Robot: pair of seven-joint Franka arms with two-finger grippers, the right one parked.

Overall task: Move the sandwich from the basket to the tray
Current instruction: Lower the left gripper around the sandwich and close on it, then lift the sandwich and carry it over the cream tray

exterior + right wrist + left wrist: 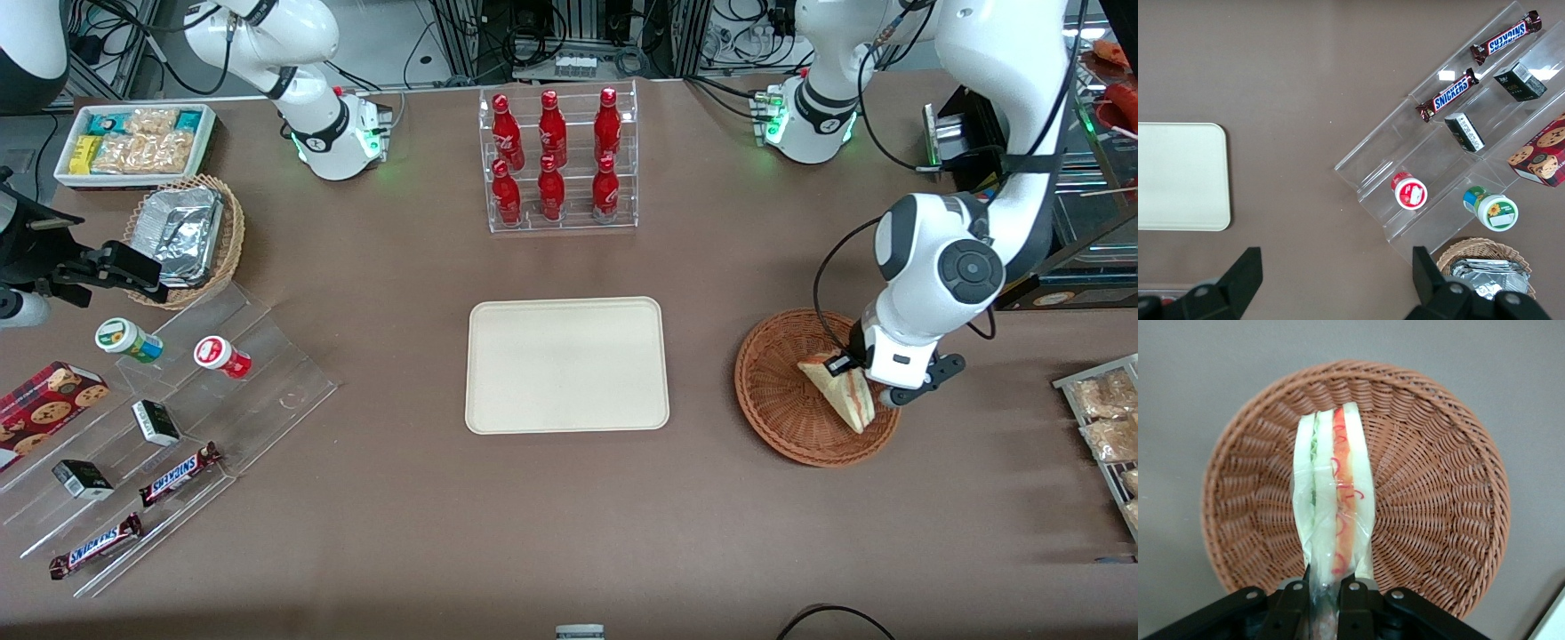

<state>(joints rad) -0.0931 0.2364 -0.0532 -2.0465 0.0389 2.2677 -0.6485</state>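
The sandwich (843,391), a wrapped triangular wedge with red, orange and green filling, hangs over the reddish-brown wicker basket (782,391) toward the working arm's end of the table. My left gripper (858,373) is shut on the sandwich's wrapped end and holds it well above the basket floor. In the left wrist view the black fingers (1361,607) pinch the sandwich (1335,500), with the basket (1438,493) below it. The cream tray (566,364) lies bare at the table's middle; it also shows in the right wrist view (1178,177).
A clear rack of red bottles (557,160) stands farther from the front camera than the tray. Toward the parked arm's end are a clear stepped stand (160,427) with snacks, a tan foil basket (182,236) and a white snack bin (133,142). Packets (1107,418) lie beside the basket.
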